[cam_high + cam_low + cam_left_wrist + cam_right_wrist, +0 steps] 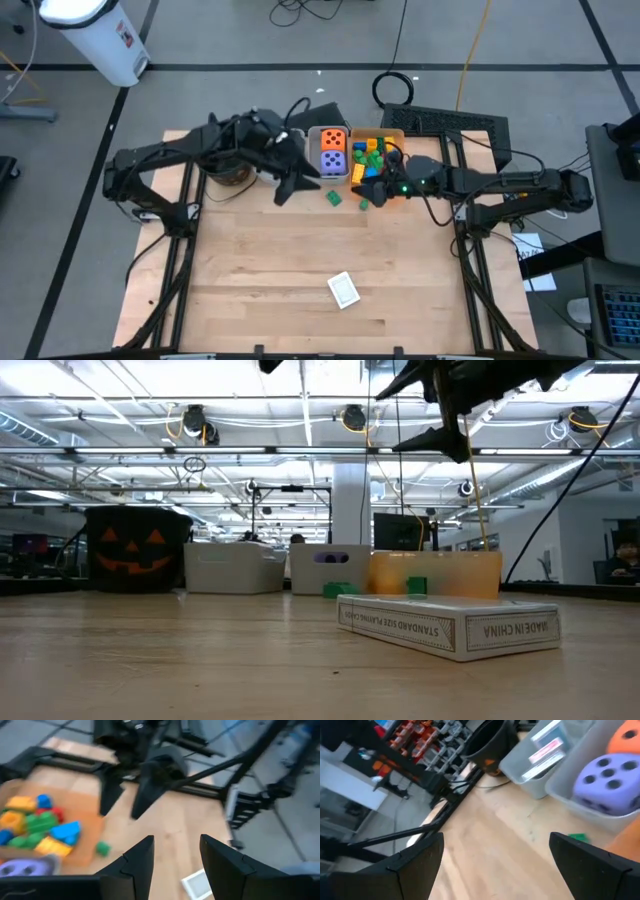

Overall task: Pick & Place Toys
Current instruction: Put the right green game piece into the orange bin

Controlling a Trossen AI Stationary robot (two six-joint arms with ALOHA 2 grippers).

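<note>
On the wooden counter [260, 260] a white card box [344, 290] lies flat near the front edge, well apart from everything else, its long axis running diagonally, tilted from the far left toward the near right in the high view; in the low view its long printed side faces the camera. At the back of the counter the orange die [333, 139] and the purple die [333, 160] sit one behind the other in a grey bin [313, 133], and beside it an orange bin [394, 134] holds a heap of coloured blocks [369, 153]. Two green blocks [334, 198] lie loose on the counter just in front of the bins. The left hand [297, 180] hangs above the counter just beside the grey bin, its fingers [142, 857] a little apart with nothing between them. The right hand [372, 190] hovers at the near edge of the orange bin, fingers spread wide and empty. A black pot [232, 172] stands under the left arm
</note>
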